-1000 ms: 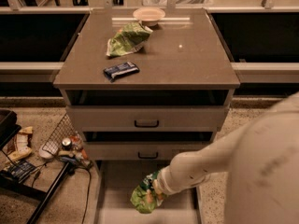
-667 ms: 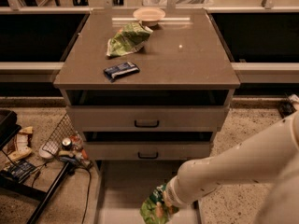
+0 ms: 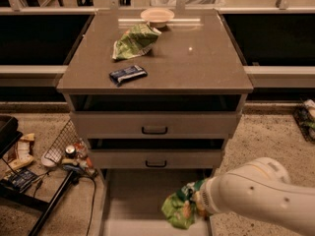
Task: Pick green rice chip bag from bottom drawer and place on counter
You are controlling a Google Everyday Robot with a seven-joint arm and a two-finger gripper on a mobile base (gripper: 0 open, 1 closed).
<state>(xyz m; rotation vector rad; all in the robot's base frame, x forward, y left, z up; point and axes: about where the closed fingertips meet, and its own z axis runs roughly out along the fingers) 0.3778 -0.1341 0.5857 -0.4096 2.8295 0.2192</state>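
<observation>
**While the bottom drawer [image 3: 133,195] stands open, the green chip bag [image 3: 177,211] sits in the pincer [image 3: 195,206]**

With its grey floor otherwise bare, the drawer is pulled out at the foot of the cabinet. The bag is at its right side, crumpled and overlapping the right wall, and the pincer at the end of the pale arm is closed on it. Above are two shut drawer fronts [image 3: 154,124] with small black handles. The grey-brown worktop [image 3: 197,68] carries a paler green-and-white bag [image 3: 135,41], a dark blue bar [image 3: 128,74] near the front and a shallow bowl [image 3: 157,16] at the back. Left of the cabinet, on the speckled floor, lies a wire basket [image 3: 64,139] amid scattered packets and a black cable.
</observation>
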